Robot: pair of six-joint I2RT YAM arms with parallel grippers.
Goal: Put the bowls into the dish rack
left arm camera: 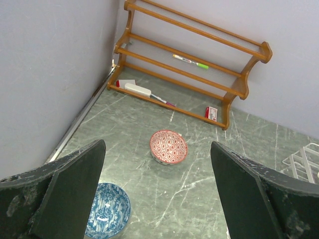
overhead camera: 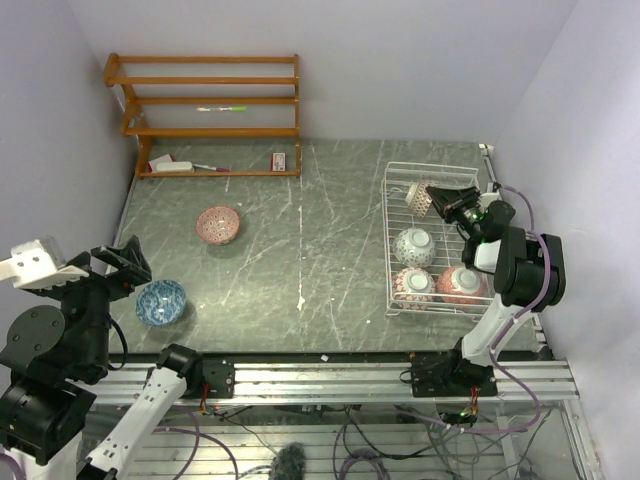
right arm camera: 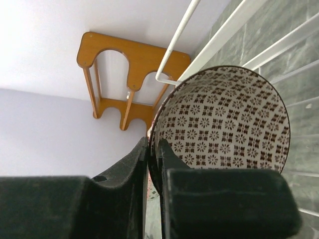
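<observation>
rack (overhead camera: 388,235) on green tabletop (overhead camera: 320,230) — lilac walls (overhead camera: 400,70)

The left end effector (left arm camera: 157,147) has its two dark fingers (left arm camera: 75,189) spread wide apart, gripping nothing, at the lower corners of the view. Between them, a red-patterned bowl (left arm camera: 168,147) sits upright on the green marbled tabletop (left arm camera: 209,169). A blue-patterned bowl (left arm camera: 107,209) sits upright just beside the left-hand finger. The wooden shelf unit (left arm camera: 240,84) stands at the rear wall and carries a marker (left arm camera: 191,61). A corner of the dish rack (left arm camera: 304,162) shows at the right edge.
</observation>
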